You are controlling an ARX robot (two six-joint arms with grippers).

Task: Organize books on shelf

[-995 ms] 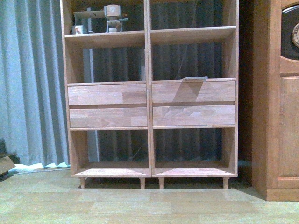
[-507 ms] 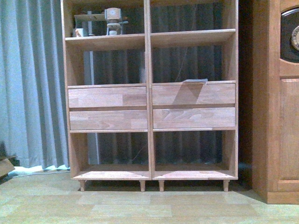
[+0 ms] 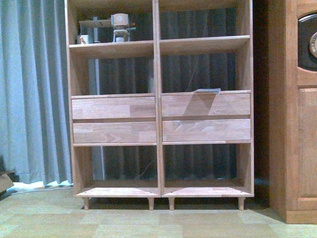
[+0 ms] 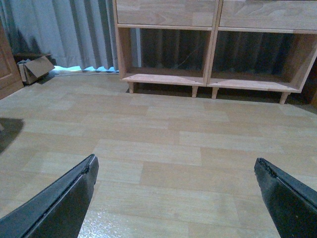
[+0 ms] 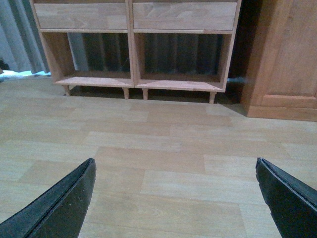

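The light-wood shelf [image 3: 157,59] fills the front view, with four drawer fronts across its middle. A flat grey-blue thing [image 3: 207,90], seemingly a book lying flat, rests on the board above the right drawers. No other book shows. Neither arm appears in the front view. My left gripper [image 4: 176,163] hangs open over bare floor, well short of the shelf's bottom board [image 4: 163,78]. My right gripper [image 5: 175,163] is open too, holds nothing, and is also well back from the shelf's low compartments [image 5: 131,82].
A darker wooden cabinet [image 3: 297,124] stands against the shelf's right side, also seen as a cabinet [image 5: 287,54] in the right wrist view. Grey curtains [image 3: 29,89] hang behind and to the left. A small wooden figure [image 3: 120,23] and a cup [image 3: 83,38] sit in the upper left compartment. A cardboard box [image 4: 34,69] lies by the curtain.
The whole shelf has slid a little lower in the front view over the last second, so the camera's aim has shifted. Nothing on the shelf has moved.
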